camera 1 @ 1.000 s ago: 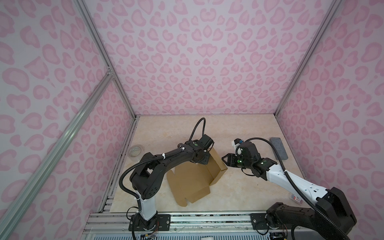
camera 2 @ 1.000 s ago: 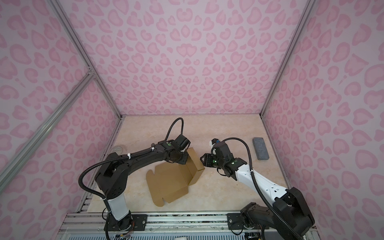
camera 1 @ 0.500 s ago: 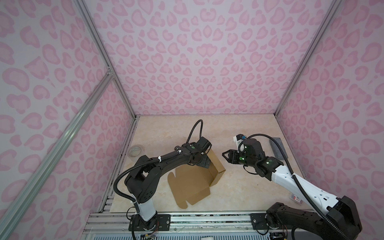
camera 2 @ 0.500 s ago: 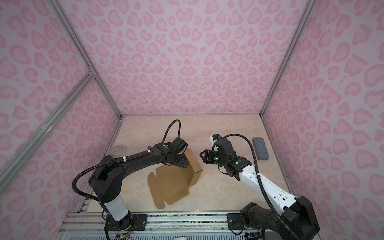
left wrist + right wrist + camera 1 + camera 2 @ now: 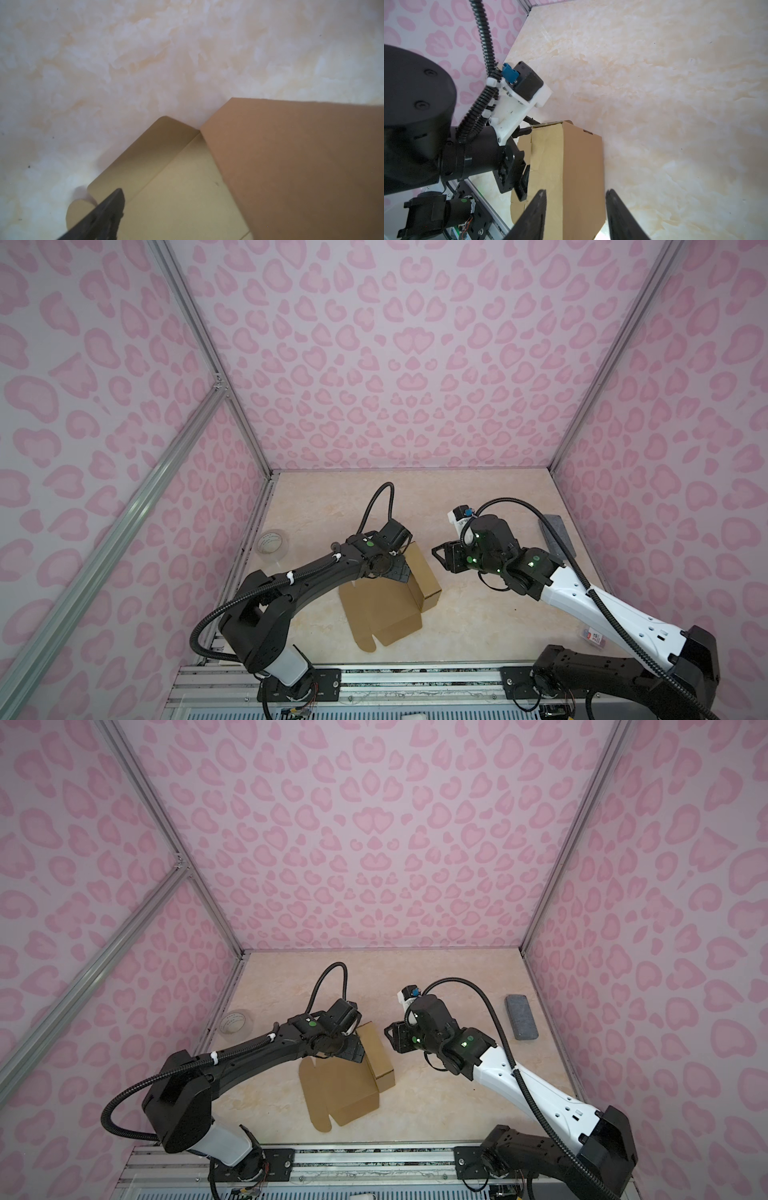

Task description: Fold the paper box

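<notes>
Marble tabletop | one paper box | one tape roll | left hand apparently spread | right hand parted, empty

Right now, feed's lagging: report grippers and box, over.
Left gripper open beside raised wall of paper box. Right gripper open, empty, facing it. Nothing between.
</notes>
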{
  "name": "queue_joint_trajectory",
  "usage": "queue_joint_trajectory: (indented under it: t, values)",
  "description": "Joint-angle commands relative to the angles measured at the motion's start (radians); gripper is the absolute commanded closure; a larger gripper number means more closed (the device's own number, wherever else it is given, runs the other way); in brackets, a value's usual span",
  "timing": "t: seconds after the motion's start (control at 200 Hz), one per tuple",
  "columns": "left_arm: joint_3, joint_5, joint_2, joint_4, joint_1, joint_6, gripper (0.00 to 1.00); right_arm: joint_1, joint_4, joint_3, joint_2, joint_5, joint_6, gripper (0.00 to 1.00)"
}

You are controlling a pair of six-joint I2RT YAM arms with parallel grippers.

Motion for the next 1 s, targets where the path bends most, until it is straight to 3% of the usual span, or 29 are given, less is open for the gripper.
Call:
queue_joint_trajectory:
  t: [0.0,0.425,0.995]
  values:
    - [-0.017,0.001,-0.010,0.001,0.000,-0.011,0.03,0.017,-0.033,0.015,0.016,0.048,-0.033,0.51]
    - [-0.106,-0.011,0.001,0.022,0.001,-0.048,0.03,0.093,-0.064,0.070,0.066,0.061,-0.041,0.51]
    - [-0.172,-0.263,-0.398,-0.008,0.044,-0.123,0.03,0.281,-0.220,0.178,0.191,0.307,-0.171,0.49]
